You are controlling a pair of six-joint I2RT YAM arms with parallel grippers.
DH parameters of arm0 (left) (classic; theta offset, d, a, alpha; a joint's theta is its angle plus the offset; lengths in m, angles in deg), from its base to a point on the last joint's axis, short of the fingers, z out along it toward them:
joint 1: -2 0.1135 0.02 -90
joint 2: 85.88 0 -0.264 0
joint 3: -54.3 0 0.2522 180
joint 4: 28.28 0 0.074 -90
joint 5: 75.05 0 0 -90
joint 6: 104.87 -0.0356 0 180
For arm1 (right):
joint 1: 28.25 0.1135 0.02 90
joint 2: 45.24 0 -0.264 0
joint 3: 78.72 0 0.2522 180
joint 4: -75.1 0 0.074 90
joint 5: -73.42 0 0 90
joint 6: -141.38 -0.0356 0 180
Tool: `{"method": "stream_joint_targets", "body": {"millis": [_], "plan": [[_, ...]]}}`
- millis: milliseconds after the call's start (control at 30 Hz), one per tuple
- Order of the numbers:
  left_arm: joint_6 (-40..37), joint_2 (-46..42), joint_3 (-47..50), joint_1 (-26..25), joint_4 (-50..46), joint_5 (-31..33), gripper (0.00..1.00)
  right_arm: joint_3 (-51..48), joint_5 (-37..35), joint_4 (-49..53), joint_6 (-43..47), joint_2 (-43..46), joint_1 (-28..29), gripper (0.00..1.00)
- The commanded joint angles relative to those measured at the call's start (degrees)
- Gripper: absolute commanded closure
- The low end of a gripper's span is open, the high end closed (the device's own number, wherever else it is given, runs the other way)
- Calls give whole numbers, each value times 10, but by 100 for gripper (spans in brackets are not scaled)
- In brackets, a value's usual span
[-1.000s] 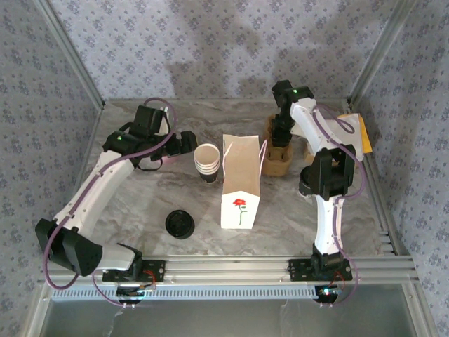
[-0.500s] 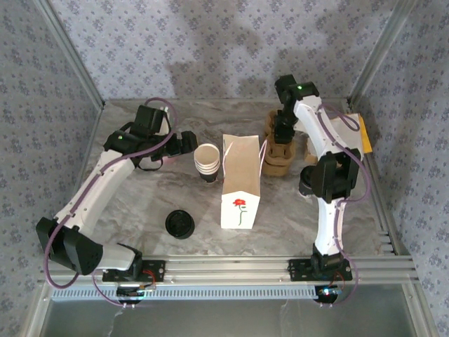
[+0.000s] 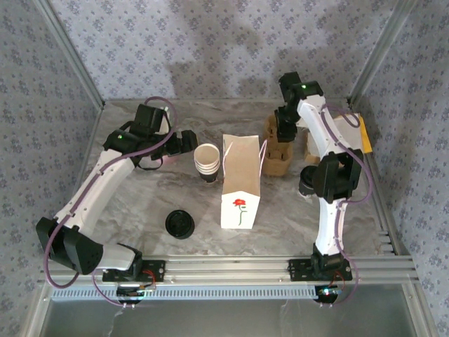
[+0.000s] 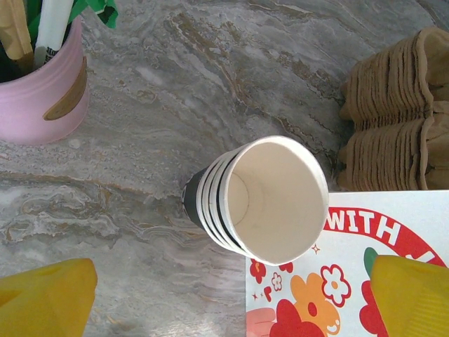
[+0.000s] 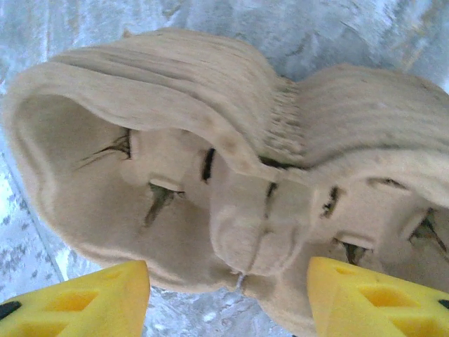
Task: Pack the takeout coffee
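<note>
The takeout coffee [image 3: 179, 224] stands on the grey marble tabletop [image 3: 140, 203], near the front and a bit to the left. From above you see its round black lid, and the cup under it is hidden. It is well apart from both arms.

Just to its right is a tall white paper bag [image 3: 240, 189] with a red flower on it, standing up with its top open. By the bag's far left corner is a stack of cream cups [image 4: 270, 200] with no lids. The left gripper [image 3: 188, 143] is just left of that stack, with its jaws wide and holding nothing. A pink cup of straws [image 4: 41, 91] is further left.

To the right of the bag is a pile of brown cup trays [image 5: 210, 175]. The right gripper [image 3: 283, 130] hangs over the pile with its jaws apart, and nothing is pinched between them
</note>
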Motion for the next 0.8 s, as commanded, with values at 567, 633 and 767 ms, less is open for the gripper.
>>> {"method": "stream_joint_targets", "body": {"millis": [567,633,767], "plan": [[-35,55,-101,-23,-47,-25,1,-258,316,-377,592,132,-156,40],[-34,65,-112,-29,-53,-24,1,-265,318,-385,595,125,-155,41],[-30,81,-129,-39,-60,-20,1,-286,307,-394,596,125,-156,42]]}}
